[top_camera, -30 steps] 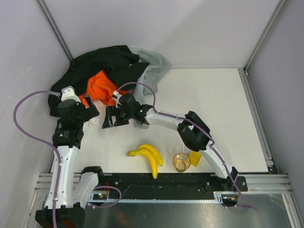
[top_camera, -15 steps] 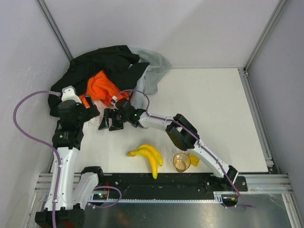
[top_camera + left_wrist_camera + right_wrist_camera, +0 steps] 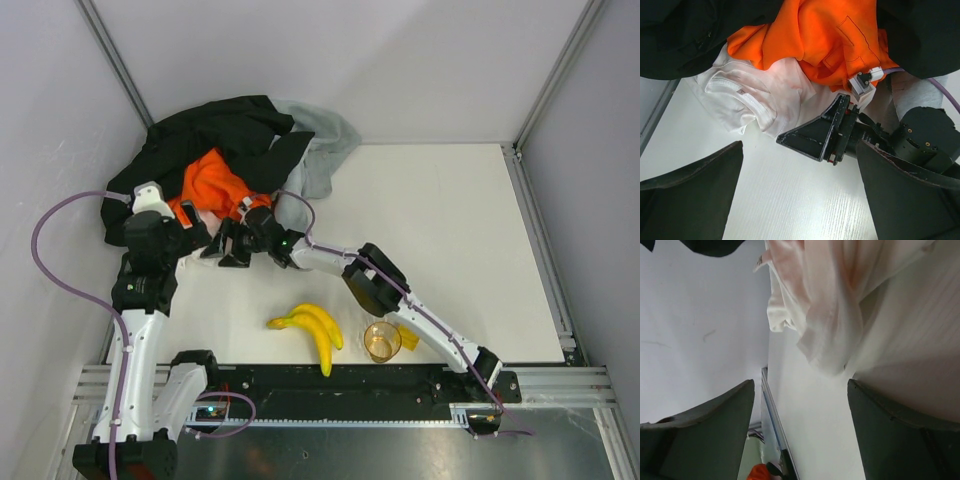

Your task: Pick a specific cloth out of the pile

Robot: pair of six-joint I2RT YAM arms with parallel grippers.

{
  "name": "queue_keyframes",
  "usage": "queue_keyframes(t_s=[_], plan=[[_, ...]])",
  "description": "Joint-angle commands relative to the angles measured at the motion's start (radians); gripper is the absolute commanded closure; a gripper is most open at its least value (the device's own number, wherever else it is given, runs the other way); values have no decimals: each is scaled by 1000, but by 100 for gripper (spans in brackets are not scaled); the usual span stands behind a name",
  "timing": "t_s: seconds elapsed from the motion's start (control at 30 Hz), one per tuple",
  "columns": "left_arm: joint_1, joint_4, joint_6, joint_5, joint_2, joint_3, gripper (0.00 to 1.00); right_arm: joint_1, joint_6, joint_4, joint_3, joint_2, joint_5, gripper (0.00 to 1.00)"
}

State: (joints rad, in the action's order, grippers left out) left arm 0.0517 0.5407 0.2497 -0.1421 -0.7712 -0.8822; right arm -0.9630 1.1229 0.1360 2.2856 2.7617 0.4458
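A white table (image 3: 450,230) between pale walls carries one pile (image 3: 165,160) of three fabrics: black garment (image 3: 225,125), grey cloth (image 3: 322,140) and orange cloth (image 3: 210,180). Two bananas (image 3: 315,330) and one amber cup (image 3: 381,341) sit well apart from it. The one small white cloth (image 3: 760,95) pokes from under the orange cloth's near edge, its tag unreadable, and just beside it the left gripper (image 3: 799,155) and right gripper (image 3: 801,390) both stand with fingers apart, gripping nothing.

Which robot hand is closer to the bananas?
The right one. The right gripper sits beyond the bananas and to their left, at the near edge of the pile. The left gripper is farther left still, also at the pile's edge.
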Motion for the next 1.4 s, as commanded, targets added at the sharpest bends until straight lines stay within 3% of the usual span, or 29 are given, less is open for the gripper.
queue_keyframes(t_s=[0.0,0.27,0.53,0.67,0.83,0.9,1.2,1.37], plan=[[-12,-31,-30,22,7,3,0,2,104,23,96,66,-43,21],[-18,-34,-30,28,6,5,0,10,169,-3,177,114,-124,23],[-21,-36,-32,30,-2,5,0,13,312,63,248,204,-170,38],[-22,-36,-33,32,-4,7,0,8,341,75,272,230,-198,55],[-22,-38,-33,40,-12,6,0,12,347,102,260,231,-187,89],[-23,-38,-34,42,-13,7,0,18,351,122,240,222,-167,97],[-30,-38,-34,43,-18,7,0,46,270,209,19,40,-90,100],[-34,-38,-34,41,-17,9,0,69,222,304,-259,-142,-66,100]])
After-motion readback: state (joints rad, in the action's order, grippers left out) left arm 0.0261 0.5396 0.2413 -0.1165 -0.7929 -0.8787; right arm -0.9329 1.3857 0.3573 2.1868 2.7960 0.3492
